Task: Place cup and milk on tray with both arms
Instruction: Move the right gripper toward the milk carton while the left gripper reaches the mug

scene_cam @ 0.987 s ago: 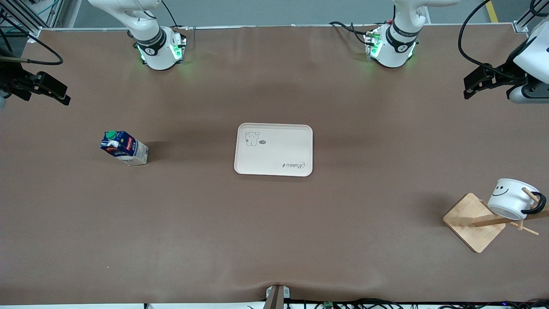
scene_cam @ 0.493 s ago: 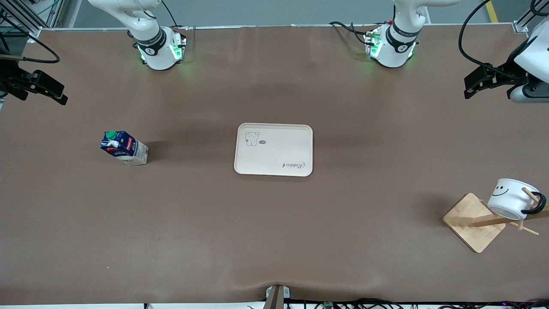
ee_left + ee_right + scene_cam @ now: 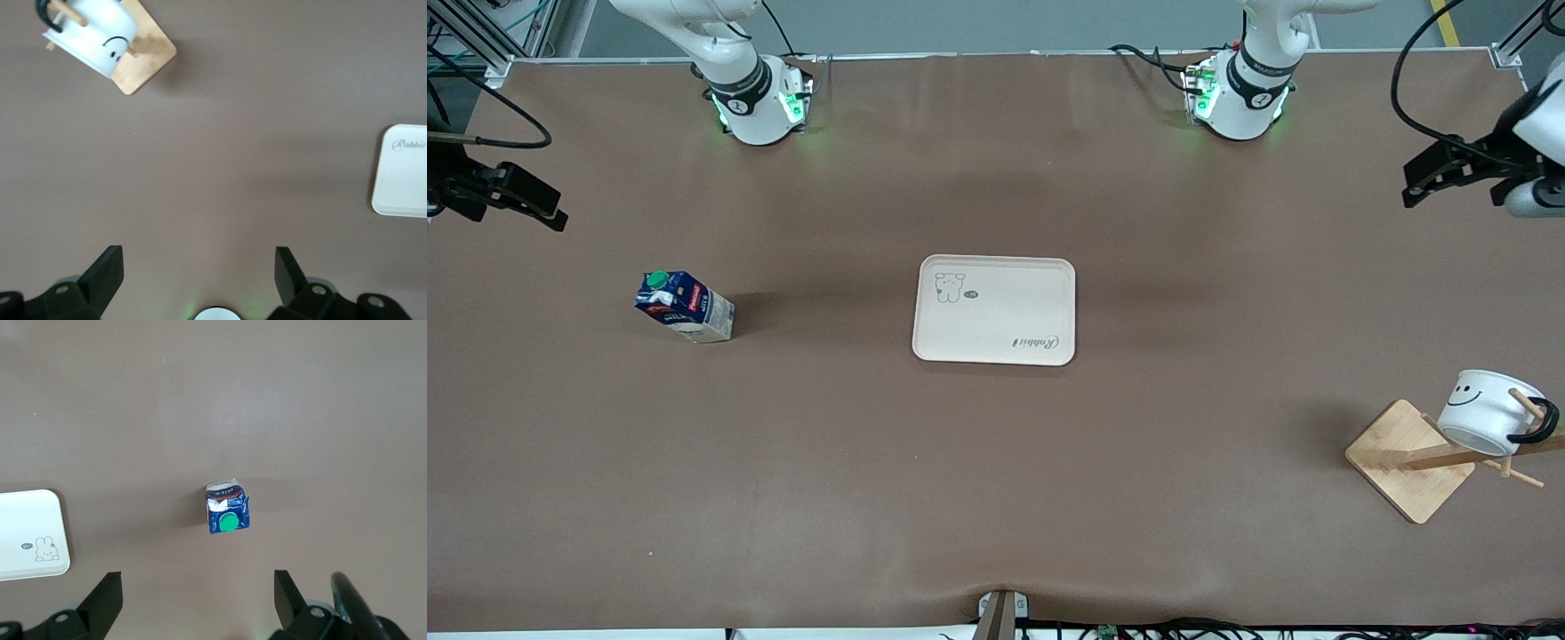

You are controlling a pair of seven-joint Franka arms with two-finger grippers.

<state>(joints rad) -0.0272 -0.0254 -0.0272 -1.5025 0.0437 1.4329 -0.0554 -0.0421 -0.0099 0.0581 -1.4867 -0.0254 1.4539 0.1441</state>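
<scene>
The cream-white tray (image 3: 994, 310) lies flat at the table's middle, with nothing on it. The dark-blue milk carton (image 3: 685, 307) with a green cap stands toward the right arm's end. The white smiley cup (image 3: 1485, 412) hangs tilted on a peg of a wooden rack toward the left arm's end, nearer the front camera than the tray. My left gripper (image 3: 1410, 185) is open and empty, high over the table's left-arm end. My right gripper (image 3: 559, 212) is open and empty, over the right-arm end. The left wrist view shows the open left gripper (image 3: 199, 257), cup (image 3: 93, 37) and tray (image 3: 403, 170). The right wrist view shows the open right gripper (image 3: 197, 580), milk (image 3: 225, 510) and tray (image 3: 30, 533).
The wooden rack's square base (image 3: 1409, 462) sits near the table's corner at the left arm's end, its pole and pegs leaning out past the cup. The two arm bases (image 3: 758, 102) stand along the table's edge farthest from the front camera. Brown table surface (image 3: 996, 480) surrounds the tray.
The left gripper has drifted a little outward toward its own end of the table, the right gripper a little toward the front camera. The tray, milk and cup have not moved.
</scene>
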